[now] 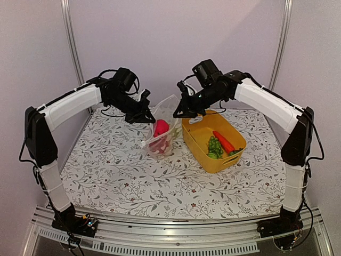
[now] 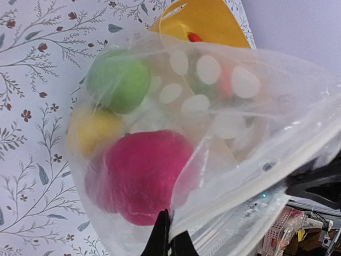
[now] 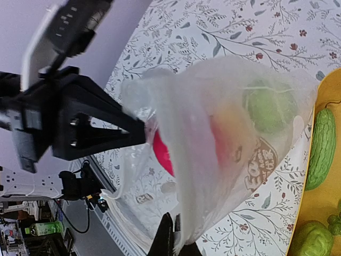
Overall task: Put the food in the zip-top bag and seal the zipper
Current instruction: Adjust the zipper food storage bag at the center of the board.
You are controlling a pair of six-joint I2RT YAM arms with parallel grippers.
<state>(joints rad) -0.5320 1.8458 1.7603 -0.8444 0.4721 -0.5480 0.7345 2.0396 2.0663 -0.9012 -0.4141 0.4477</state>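
The clear dotted zip-top bag (image 1: 162, 128) hangs above the table between both grippers, its bottom near the cloth. Inside it are a red apple (image 2: 139, 173), a yellow lemon (image 2: 91, 129) and a green piece (image 2: 118, 80). My left gripper (image 2: 169, 237) is shut on the bag's mouth edge with the zipper (image 2: 256, 184). My right gripper (image 3: 178, 242) is shut on the opposite mouth edge. The bag also shows in the right wrist view (image 3: 224, 138). A red chili pepper and green pieces (image 1: 214, 146) lie in the yellow tub (image 1: 198, 140).
The yellow tub stands just right of the bag, close to the right gripper. A floral cloth (image 1: 133, 181) covers the table. Metal frame posts (image 1: 72, 48) stand at the back corners. The table's front rail (image 1: 160, 234) is near the arm bases.
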